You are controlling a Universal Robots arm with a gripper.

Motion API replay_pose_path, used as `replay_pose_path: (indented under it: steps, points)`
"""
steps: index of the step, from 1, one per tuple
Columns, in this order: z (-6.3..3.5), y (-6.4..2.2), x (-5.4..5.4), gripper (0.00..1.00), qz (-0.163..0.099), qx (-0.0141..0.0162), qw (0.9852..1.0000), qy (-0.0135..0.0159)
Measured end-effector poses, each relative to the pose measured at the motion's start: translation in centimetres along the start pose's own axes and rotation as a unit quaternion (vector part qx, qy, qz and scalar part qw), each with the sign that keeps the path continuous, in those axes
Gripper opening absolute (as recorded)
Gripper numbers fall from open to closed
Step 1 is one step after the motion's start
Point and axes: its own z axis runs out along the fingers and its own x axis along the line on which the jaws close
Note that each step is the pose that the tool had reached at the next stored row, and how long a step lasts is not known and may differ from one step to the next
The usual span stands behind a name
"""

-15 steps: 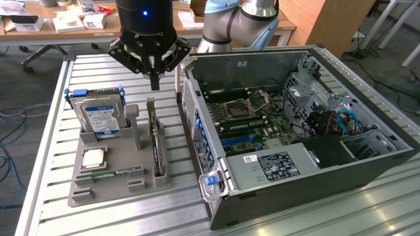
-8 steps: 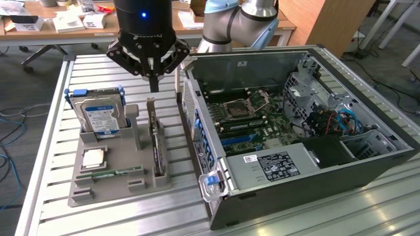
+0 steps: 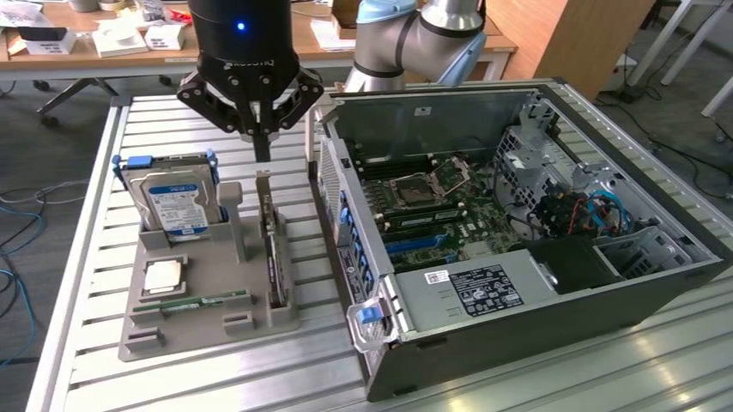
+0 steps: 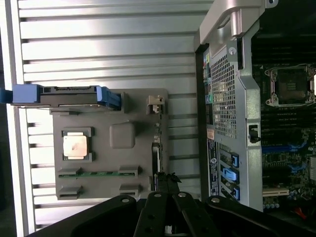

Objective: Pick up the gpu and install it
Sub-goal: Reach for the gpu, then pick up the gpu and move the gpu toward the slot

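1. The black two-finger claw [image 3: 261,151] hangs well above the middle of the gpu [image 3: 271,253], a thin dark brownish expansion card with a silvery metal bracket. The fingers are pressed together to one point and hold nothing; they do not touch the card.
2. The gpu stands on its long edge in a narrow slot of the grey plastic holder tray [image 3: 206,330], on the side nearest the computer. I judge it is kept upright so that its upper edge is free to be pinched from above.
3. The tray gives every part its own seat. The silver hard drive [image 3: 174,206] with a blue-white label stands in a blue frame [image 3: 136,161], the square silvery processor chip [image 3: 164,275] lies flat, and the narrow green memory stick [image 3: 189,302] lies in a groove. They are apart, probably so one can be reached without touching another.
4. The dark open computer case [image 3: 641,283] lies on the slatted aluminium worktop [image 3: 172,378] just beside the tray. Its green motherboard [image 3: 458,215] faces up, so its slots are reachable from above. The gpu is not yet picked up.
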Motion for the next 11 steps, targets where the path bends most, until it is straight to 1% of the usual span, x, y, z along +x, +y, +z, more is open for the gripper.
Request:
replay_pose_path:
  steps: [11]
  points:
    - [-0.01, 0.0, 0.01, 0.11, 0.0, 0.0001, 1.0, 0.0]
